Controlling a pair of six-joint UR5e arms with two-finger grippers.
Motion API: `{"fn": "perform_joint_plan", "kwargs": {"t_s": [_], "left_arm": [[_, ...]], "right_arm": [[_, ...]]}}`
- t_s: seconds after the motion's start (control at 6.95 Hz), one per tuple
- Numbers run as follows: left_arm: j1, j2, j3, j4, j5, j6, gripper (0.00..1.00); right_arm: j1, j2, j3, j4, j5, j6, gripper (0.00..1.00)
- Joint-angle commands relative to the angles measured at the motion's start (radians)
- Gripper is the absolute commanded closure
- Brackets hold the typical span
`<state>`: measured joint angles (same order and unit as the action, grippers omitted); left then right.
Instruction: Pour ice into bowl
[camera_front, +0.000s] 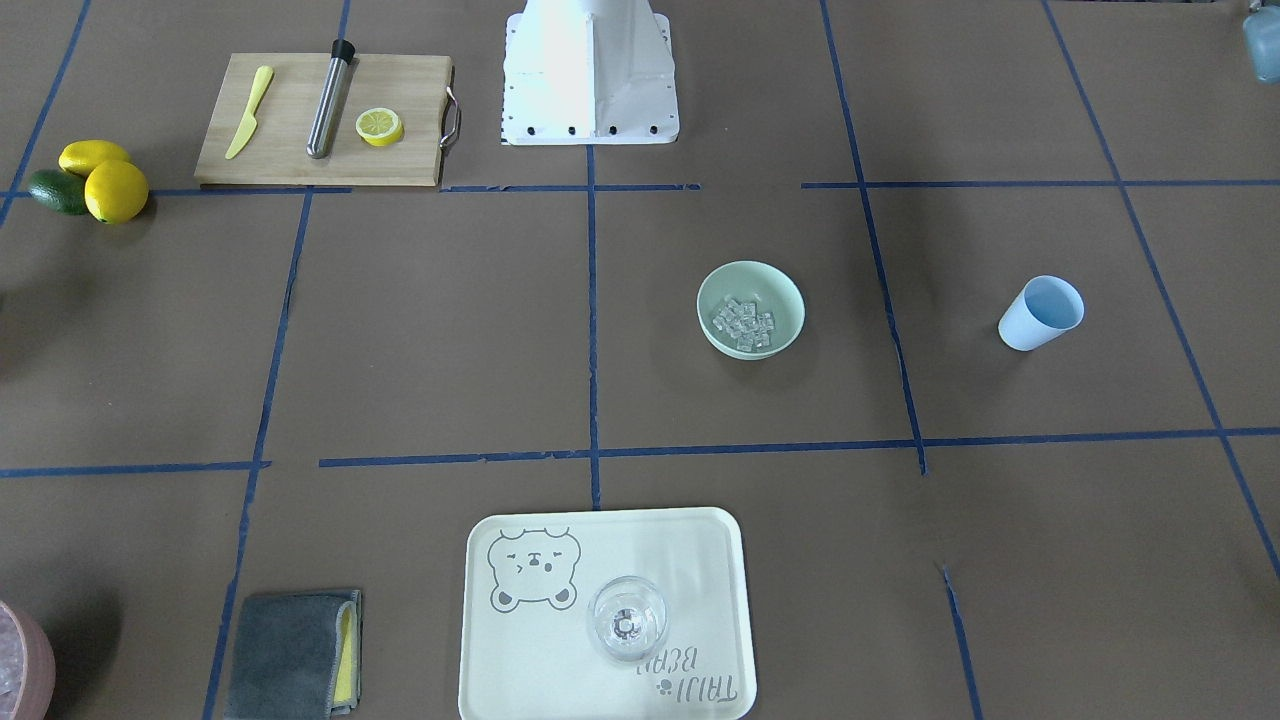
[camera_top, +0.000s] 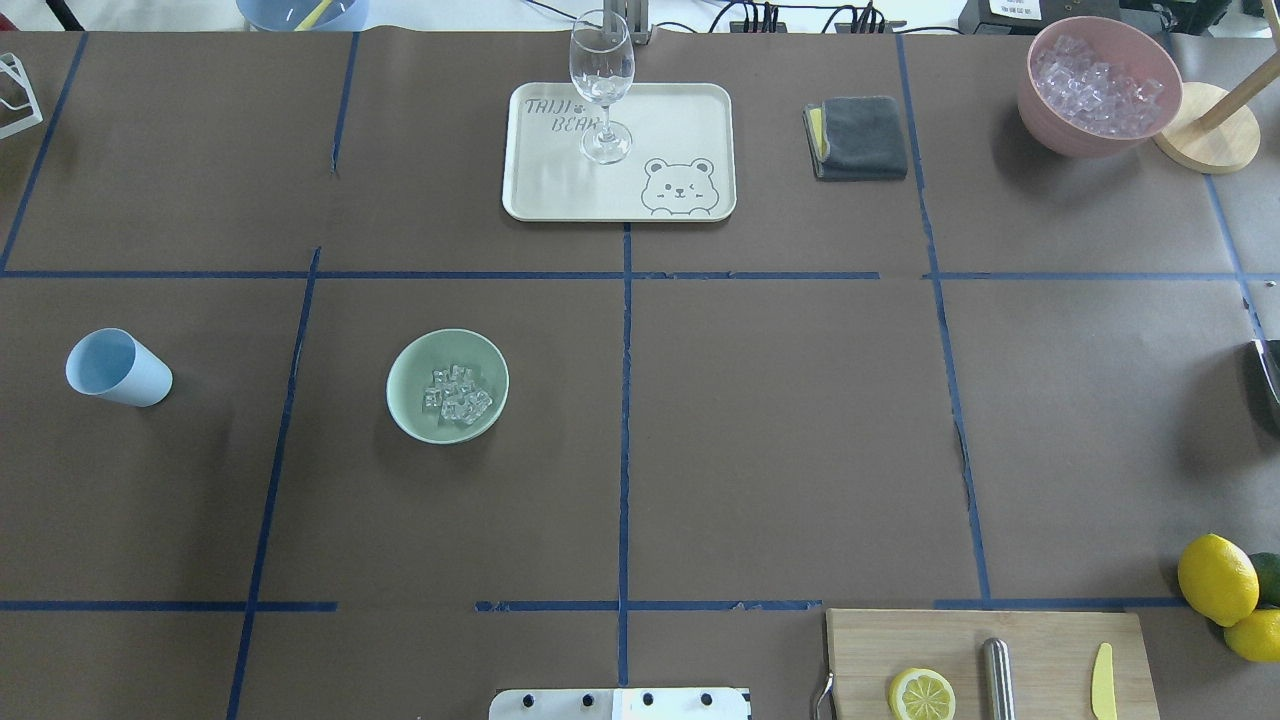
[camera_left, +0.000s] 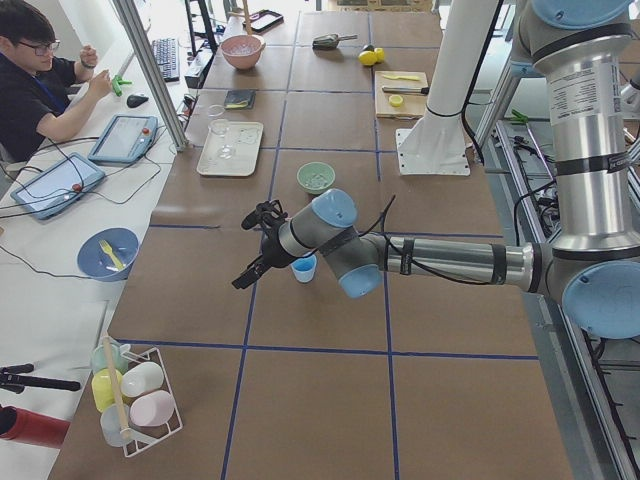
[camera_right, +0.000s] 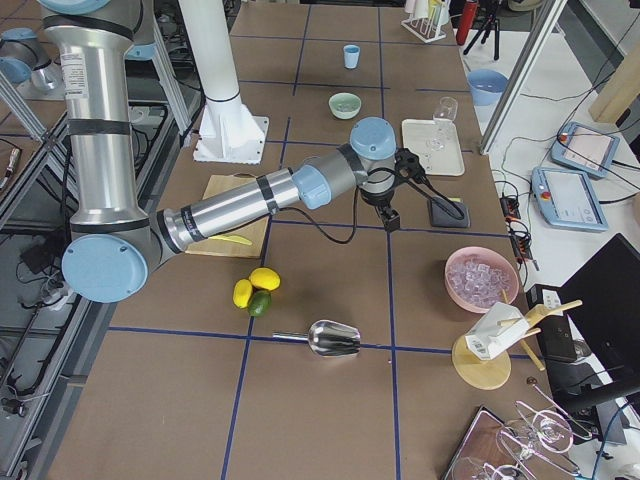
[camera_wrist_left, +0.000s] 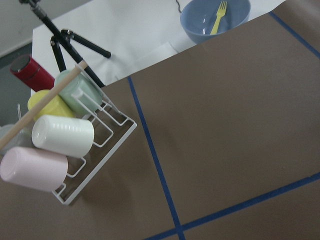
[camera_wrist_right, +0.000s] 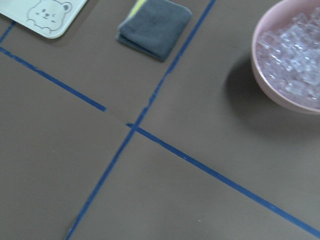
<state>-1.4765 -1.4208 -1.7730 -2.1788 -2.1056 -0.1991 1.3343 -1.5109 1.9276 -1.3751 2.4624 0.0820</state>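
Observation:
The mint-green bowl (camera_front: 712, 300) (camera_top: 405, 385) sits on the brown table left of the centre line in the overhead view, with a small heap of clear ice (camera_front: 745, 320) (camera_top: 457, 393) in it. The light blue cup (camera_front: 1040, 313) (camera_top: 118, 367) rests apart, further left. Both grippers show only in the side views. There the left gripper (camera_left: 245, 252) hangs above the table near the cup, and the right gripper (camera_right: 425, 212) hovers near the grey cloth. Both are open.
A cream tray (camera_top: 690, 110) carries a wine glass (camera_top: 602, 90). Nearby lie a grey cloth (camera_top: 860, 137) and a pink container of ice (camera_top: 1098, 85). A cutting board (camera_front: 320, 120) holds a knife, a metal rod and a lemon half; lemons (camera_front: 100, 180) lie beside it.

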Motion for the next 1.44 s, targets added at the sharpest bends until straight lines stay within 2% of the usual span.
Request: {"fn": "perform_joint_plan", "kwargs": {"t_s": [0.0,0.14,0.29,0.43,0.58,0.86,1.01,1.15,1.3], "left_arm": [[-0.06,-0.084,0.016,0.306,-0.037,0.082,0.0],[-0.064,-0.099,0.007,0.442,-0.04,0.086,0.0],[-0.067,-0.086,-0.002,0.502,-0.107,0.131,0.0],[-0.068,-0.067,0.016,0.511,-0.181,0.276,0.0],[-0.068,-0.031,0.015,0.511,-0.221,0.299,0.0],[-0.068,-0.027,0.017,0.513,-0.229,0.299,0.0],[-0.068,-0.029,0.017,0.53,-0.263,0.281,0.0],[-0.079,-0.027,0.006,0.563,-0.31,0.197,0.0],[-0.091,-0.027,-0.003,0.564,-0.309,0.195,0.0]], "right_arm": [[-0.133,0.09,0.004,0.06,0.006,0.181,0.0],[-0.179,0.145,0.011,0.06,0.006,0.278,0.0],[-0.252,0.225,0.017,0.057,-0.011,0.376,0.04],[-0.321,0.312,0.019,0.057,-0.029,0.513,0.06],[-0.424,0.401,0.019,0.054,-0.131,0.662,0.01],[-0.687,0.515,-0.001,0.007,-0.456,0.833,0.0],[-0.764,0.602,-0.03,-0.131,-0.561,0.851,0.0],[-0.805,0.689,-0.083,-0.216,-0.577,0.881,0.0],[-0.857,0.737,-0.138,-0.217,-0.612,0.919,0.0]]}}
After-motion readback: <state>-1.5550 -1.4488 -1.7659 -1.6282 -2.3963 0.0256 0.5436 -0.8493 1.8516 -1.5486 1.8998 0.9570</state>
